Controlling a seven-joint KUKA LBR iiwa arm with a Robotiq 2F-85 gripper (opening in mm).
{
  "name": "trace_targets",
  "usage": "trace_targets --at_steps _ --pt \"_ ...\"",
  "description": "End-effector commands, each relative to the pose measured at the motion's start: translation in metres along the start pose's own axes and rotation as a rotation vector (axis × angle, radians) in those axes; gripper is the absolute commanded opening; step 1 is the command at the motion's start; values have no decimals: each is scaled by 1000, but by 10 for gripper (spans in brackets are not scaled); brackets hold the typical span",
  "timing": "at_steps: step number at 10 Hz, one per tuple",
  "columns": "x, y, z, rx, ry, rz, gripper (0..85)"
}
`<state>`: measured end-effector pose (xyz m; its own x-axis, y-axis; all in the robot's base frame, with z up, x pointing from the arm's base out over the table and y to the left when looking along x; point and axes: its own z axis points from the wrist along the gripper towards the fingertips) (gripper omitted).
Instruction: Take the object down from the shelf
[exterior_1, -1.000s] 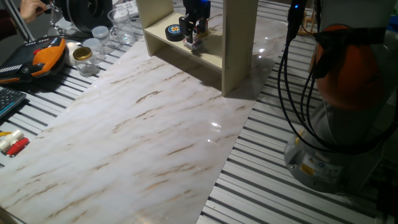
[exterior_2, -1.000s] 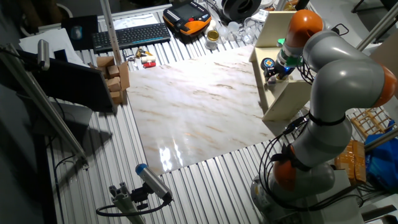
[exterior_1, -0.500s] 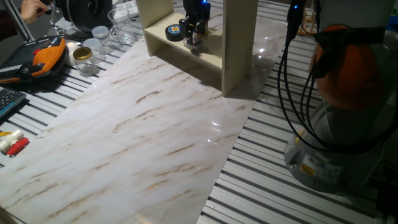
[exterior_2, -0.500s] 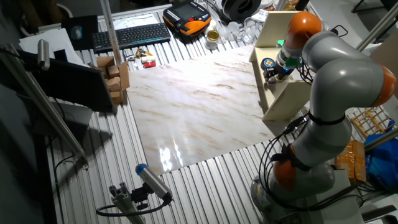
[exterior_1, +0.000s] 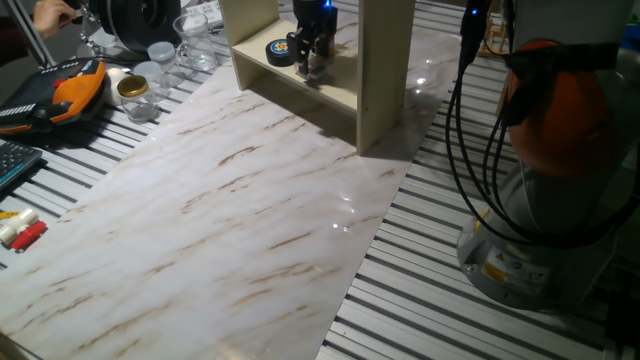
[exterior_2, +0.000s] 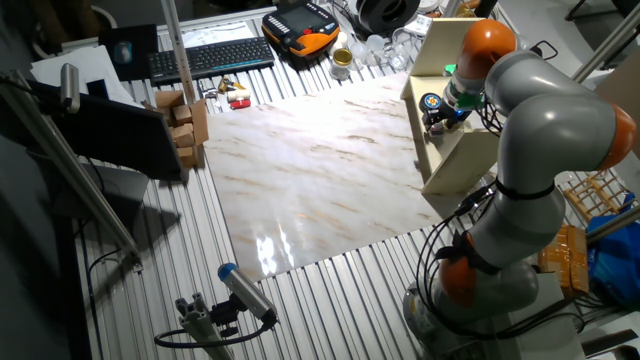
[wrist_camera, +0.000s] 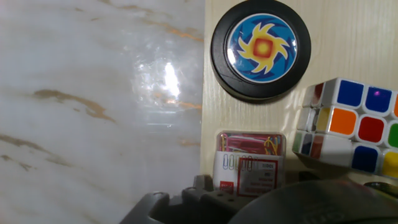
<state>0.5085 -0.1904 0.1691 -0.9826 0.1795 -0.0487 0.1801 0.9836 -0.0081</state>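
The pale beige shelf (exterior_1: 385, 70) (exterior_2: 450, 150) stands at the far end of the marble tabletop. On its lower board (wrist_camera: 373, 37) lie a black round disc with a blue and yellow swirl (wrist_camera: 260, 50) (exterior_1: 277, 48) (exterior_2: 430, 102), a colour cube (wrist_camera: 351, 124) and a small clear box of paper clips (wrist_camera: 249, 163). My gripper (exterior_1: 311, 58) (exterior_2: 436, 120) reaches into the shelf and is open above the paper clip box, just right of the disc. In the hand view the gripper's dark housing (wrist_camera: 205, 205) hides the box's near end.
The marble tabletop (exterior_1: 260, 200) spreads in front of the shelf. Left of it are an orange and black tool (exterior_1: 70, 90), glass jars (exterior_1: 150, 70) and a keyboard (exterior_2: 210, 55). Small cardboard boxes (exterior_2: 185, 125) sit by the left edge. The arm's base (exterior_1: 560, 150) and cables (exterior_1: 470, 150) stand on the right.
The gripper has moved down slightly above the small box. The disc has stayed put.
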Motion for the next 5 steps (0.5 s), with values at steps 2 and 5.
trace_targets --at_steps 2,5 --pt "-1 1 2 -1 0 1 680" --pt "-3 3 4 -6 1 1 680"
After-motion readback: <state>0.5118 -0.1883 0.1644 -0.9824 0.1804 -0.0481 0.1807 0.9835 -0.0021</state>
